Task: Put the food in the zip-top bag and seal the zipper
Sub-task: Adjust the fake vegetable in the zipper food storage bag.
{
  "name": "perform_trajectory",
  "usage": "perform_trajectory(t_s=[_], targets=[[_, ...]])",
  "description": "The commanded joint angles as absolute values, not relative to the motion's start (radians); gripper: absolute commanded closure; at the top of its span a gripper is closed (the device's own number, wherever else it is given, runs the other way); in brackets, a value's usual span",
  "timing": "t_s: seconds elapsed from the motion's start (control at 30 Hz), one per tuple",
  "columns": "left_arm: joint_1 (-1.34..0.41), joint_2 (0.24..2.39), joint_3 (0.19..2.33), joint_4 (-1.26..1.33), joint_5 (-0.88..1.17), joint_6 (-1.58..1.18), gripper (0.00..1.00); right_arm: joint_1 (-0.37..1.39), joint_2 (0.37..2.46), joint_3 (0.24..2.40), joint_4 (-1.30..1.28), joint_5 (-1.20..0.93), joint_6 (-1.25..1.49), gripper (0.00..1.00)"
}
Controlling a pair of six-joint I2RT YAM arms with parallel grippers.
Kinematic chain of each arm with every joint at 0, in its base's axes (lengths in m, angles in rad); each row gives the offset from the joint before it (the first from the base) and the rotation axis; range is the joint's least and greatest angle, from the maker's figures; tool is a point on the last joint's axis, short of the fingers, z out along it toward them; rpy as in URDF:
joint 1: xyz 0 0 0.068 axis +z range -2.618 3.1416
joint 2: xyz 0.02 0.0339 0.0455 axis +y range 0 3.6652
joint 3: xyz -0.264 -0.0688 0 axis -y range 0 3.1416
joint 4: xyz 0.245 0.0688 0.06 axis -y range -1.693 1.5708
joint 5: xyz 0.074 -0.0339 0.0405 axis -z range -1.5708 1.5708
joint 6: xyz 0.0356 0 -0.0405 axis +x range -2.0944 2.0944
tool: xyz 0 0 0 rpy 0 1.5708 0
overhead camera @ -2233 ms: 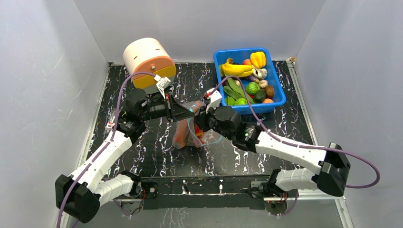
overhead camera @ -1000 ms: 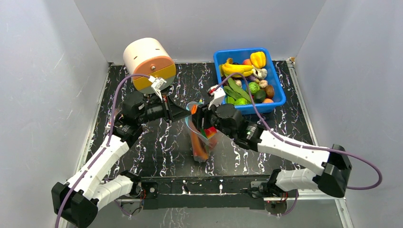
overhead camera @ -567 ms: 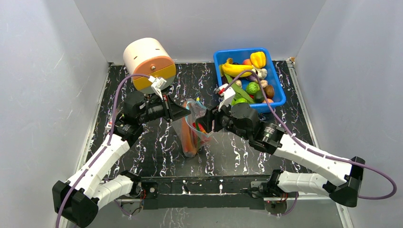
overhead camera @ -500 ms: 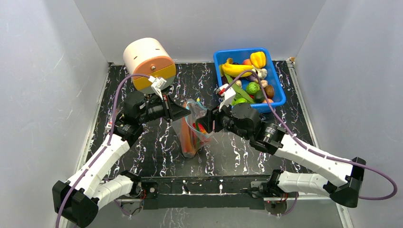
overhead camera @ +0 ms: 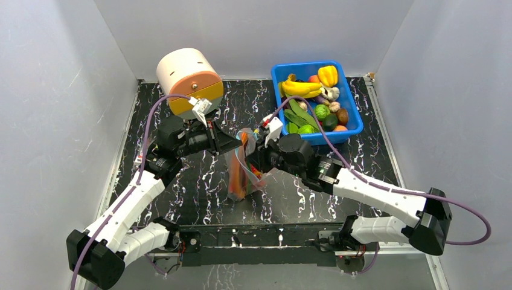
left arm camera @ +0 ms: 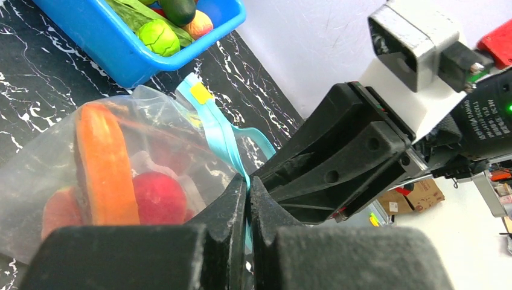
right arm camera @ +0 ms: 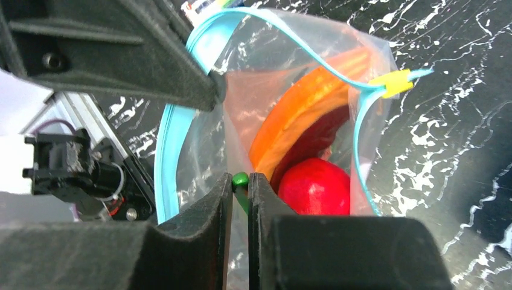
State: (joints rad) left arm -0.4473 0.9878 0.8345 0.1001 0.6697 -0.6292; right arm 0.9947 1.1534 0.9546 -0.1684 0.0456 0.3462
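Observation:
The zip-top bag (overhead camera: 240,175) hangs over the middle of the table, its mouth open. My left gripper (left arm camera: 249,181) is shut on the teal zipper (left arm camera: 223,136) at the bag's left edge. Inside the bag lie an orange carrot-like piece (right arm camera: 302,115) and a round red piece (right arm camera: 314,184). My right gripper (right arm camera: 240,179) sits in the bag's mouth, shut on a thin green stem (right arm camera: 240,179) of food. A yellow tab (right arm camera: 392,81) sits on the far end of the zipper. From above, the right gripper (overhead camera: 253,158) faces the left gripper (overhead camera: 236,144) across the bag.
A blue bin (overhead camera: 352,128) at the back right holds several toy foods, among them a banana (overhead camera: 300,88) and a yellow pepper (overhead camera: 328,75). A white and orange cylinder (overhead camera: 188,78) stands at the back left. White walls enclose the black marbled table (overhead camera: 181,193).
The right arm, drawn back to the right half a second ago, has swung left again into the bag's mouth and its jaws have closed. The bag swayed; the left gripper kept its hold.

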Motion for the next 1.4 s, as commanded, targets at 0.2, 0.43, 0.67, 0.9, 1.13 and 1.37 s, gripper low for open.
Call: perform_trajectory(t_s=[0.2, 0.43, 0.67, 0.9, 1.13, 1.37], targets=[[-0.449, 0.965, 0.831, 0.197, 0.718, -0.683, 1.00, 1.000, 1.303, 0.903, 0.098, 0.154, 0.432, 1.00], [-0.449, 0.976, 0.790, 0.308, 0.742, -0.750, 1.00, 1.000, 1.425, 0.903, 0.134, 0.222, 0.480, 1.00], [-0.449, 0.982, 0.824, 0.249, 0.736, -0.711, 1.00, 1.000, 1.413, 0.871, 0.153, 0.220, 0.495, 1.00], [-0.449, 0.976, 0.870, 0.120, 0.680, -0.629, 1.00, 1.000, 1.253, 0.856, 0.075, 0.127, 0.470, 0.97], [-0.449, 0.968, 0.868, 0.102, 0.637, -0.611, 1.00, 1.000, 1.124, 0.875, -0.051, 0.111, 0.448, 0.90], [-0.449, 0.991, 0.891, 0.084, 0.620, -0.596, 1.00, 1.000, 1.081, 0.961, -0.185, 0.127, 0.396, 0.72]])
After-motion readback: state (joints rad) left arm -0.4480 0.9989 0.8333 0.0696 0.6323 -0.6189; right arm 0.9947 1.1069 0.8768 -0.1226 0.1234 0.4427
